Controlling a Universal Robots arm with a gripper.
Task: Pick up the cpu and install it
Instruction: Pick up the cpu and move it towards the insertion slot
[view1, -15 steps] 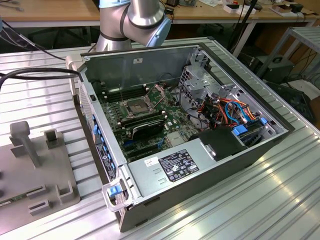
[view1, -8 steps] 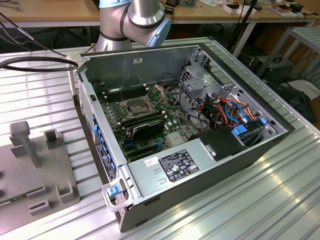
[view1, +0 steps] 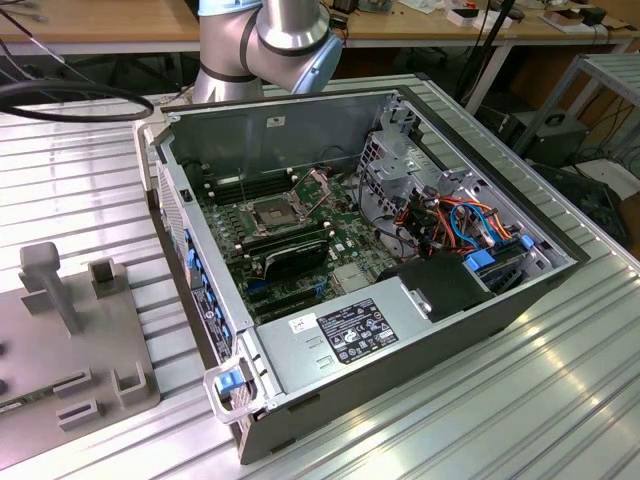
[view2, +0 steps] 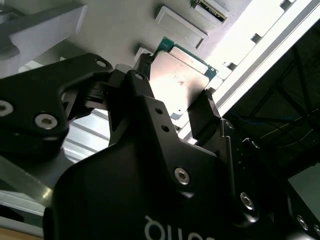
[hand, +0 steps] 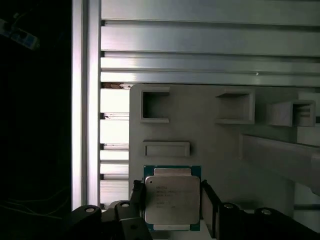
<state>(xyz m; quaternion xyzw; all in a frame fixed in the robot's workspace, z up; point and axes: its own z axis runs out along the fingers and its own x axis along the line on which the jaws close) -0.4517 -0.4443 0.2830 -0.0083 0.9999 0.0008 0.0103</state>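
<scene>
Foreground, both wrist views: gripper closed down to the width of the cpu, with one black finger on each of two opposite edges. Grips by the edges, presumably to leave the metal lid and the contact face beneath untouched and to keep the chip square for seating. Presents the lid to the first wrist camera, green board rim visible around it. In the second wrist view, same gripper seen from the side, cpu bridging the gap between the fingers.

Behind the cpu: grey fixture plate by the edge of the slatted metal table. Carries square pockets and a shallow slot, apparently nests for parts. Not clear whether the cpu touches the plate or hangs above it; judged lifted.

Farthest, exterior view: open computer case on the table, fixture plate to the exterior view's left of it, robot arm beyond the case's far wall. Socket near the motherboard's middle, apparently empty with its frame swung open. Judged ready to receive the cpu; installation not yet done.
</scene>
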